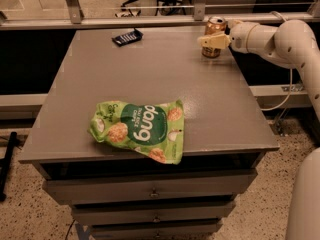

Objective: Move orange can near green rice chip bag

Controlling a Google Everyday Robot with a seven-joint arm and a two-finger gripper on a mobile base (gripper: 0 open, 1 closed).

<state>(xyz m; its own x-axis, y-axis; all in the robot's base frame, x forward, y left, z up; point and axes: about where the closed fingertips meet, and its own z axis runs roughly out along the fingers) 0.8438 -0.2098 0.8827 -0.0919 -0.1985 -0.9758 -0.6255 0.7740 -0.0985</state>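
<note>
The orange can (215, 28) stands upright at the far right of the grey table (150, 79), near its back edge. My gripper (211, 40) reaches in from the right on the white arm (270, 36) and lies across the can's front at mid-height, hiding part of its side. The green rice chip bag (137, 129) lies flat near the table's front edge, left of centre, well apart from the can.
A small black flat packet (127, 36) lies at the back left of the table. A metal rail (150, 20) runs behind the table. Drawers (150, 191) sit below the front edge. A cable hangs off to the right.
</note>
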